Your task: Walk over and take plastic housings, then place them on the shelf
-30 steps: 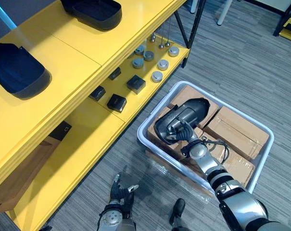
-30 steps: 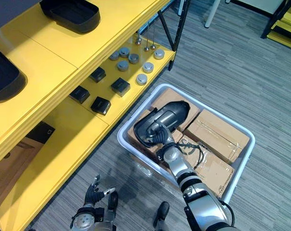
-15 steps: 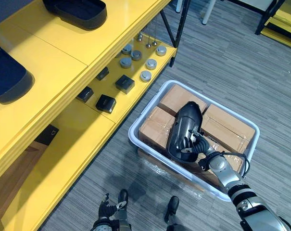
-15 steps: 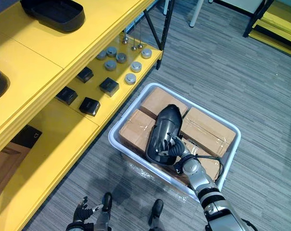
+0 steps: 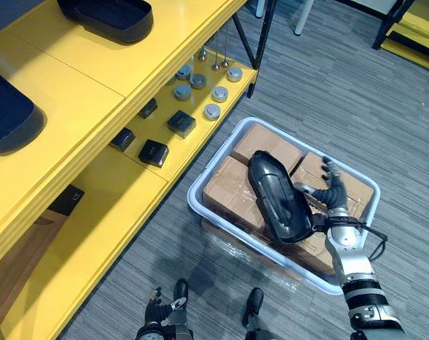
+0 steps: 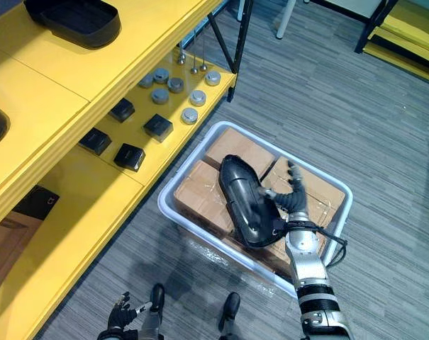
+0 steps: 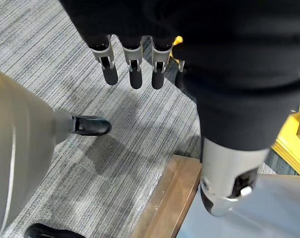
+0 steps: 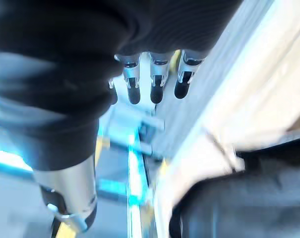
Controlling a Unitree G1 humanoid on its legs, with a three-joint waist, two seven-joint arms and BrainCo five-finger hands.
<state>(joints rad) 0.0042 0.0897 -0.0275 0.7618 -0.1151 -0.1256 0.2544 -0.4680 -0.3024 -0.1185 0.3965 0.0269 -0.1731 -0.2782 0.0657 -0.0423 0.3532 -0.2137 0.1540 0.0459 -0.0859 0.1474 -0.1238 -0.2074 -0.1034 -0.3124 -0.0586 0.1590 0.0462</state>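
A black plastic housing (image 5: 278, 200) lies tilted on the cardboard boxes inside the white bin (image 5: 200, 212), hollow side up. My right hand (image 5: 332, 197) is just right of it, open with fingers spread upward, its palm close against the housing's edge. In the right wrist view the fingers (image 8: 155, 82) are straight, with a dark shape that may be the housing (image 8: 239, 208) beside them. Two more black housings (image 5: 106, 15) (image 5: 8, 119) rest on the yellow shelf's top board (image 5: 79, 78). My left hand (image 5: 161, 315) hangs low over the floor, its fingers (image 7: 132, 64) straight.
The lower shelf board holds small black boxes (image 5: 154, 152) and grey round discs (image 5: 213, 111). Cardboard boxes (image 5: 267, 145) fill the bin, which stands on grey carpet next to the shelf. Another yellow rack (image 5: 413, 42) stands at the far right.
My right hand has moved off the housing to its right side; the housing now lies in the bin. The view shifted slightly.
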